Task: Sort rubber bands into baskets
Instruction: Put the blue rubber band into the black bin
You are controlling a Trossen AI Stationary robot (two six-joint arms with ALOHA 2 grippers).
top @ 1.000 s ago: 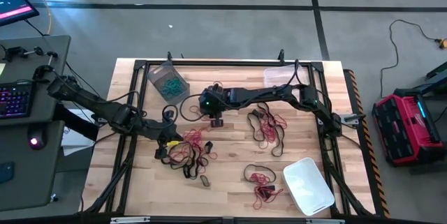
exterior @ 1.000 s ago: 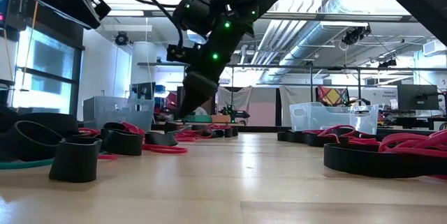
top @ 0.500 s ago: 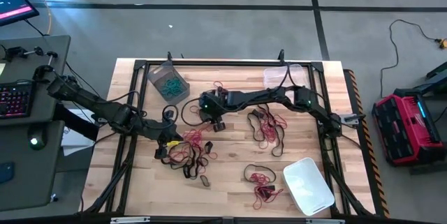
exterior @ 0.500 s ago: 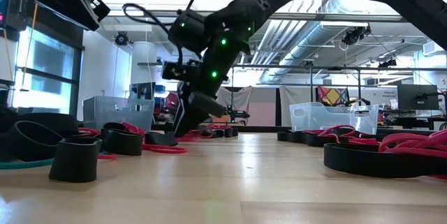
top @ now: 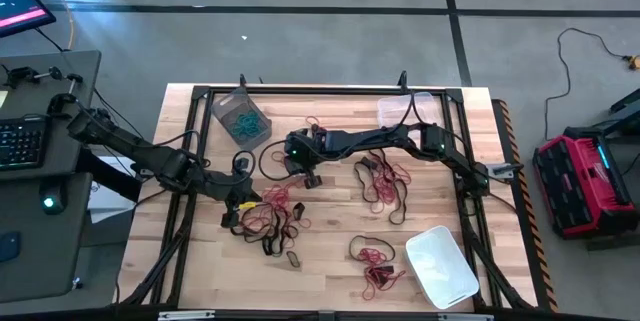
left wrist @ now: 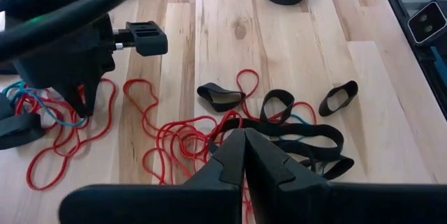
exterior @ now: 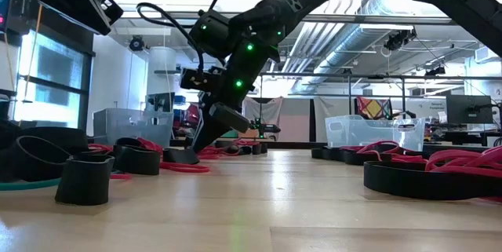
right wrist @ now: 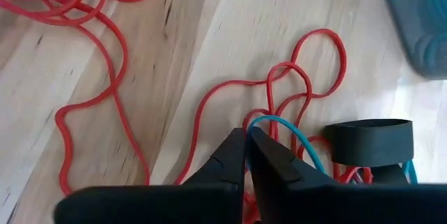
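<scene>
High view. The right gripper (top: 309, 175) is reaching across the middle of the wooden table (top: 330, 251), and the left gripper (top: 240, 213) is hanging over the edge of a red-and-black heap of rubber bands (top: 272, 221). More bands are lying in heaps right of centre and near the front edge. The grey-tinted basket (top: 240, 118), holding teal bands, is sitting at the back left; the clear basket (top: 404, 109) is sitting at the back right; the whitish basket (top: 441, 266) is sitting at the front right.

Low view. The right gripper (exterior: 194, 148) is pointing down, its tip touching the tabletop among red and black bands.

Left wrist view. The left gripper's fingers (left wrist: 227, 172) are pressing together with nothing between them, above a tangle of red and black bands (left wrist: 272, 123). The right arm (left wrist: 63, 42) is standing farther off over red and teal bands.

Right wrist view. The right gripper's fingers (right wrist: 234, 160) are meeting at the tips beside a teal band (right wrist: 293, 137) lying among red bands (right wrist: 279, 77); whether the teal band is pinched cannot be told. A black band (right wrist: 367, 142) is lying just beside them.
</scene>
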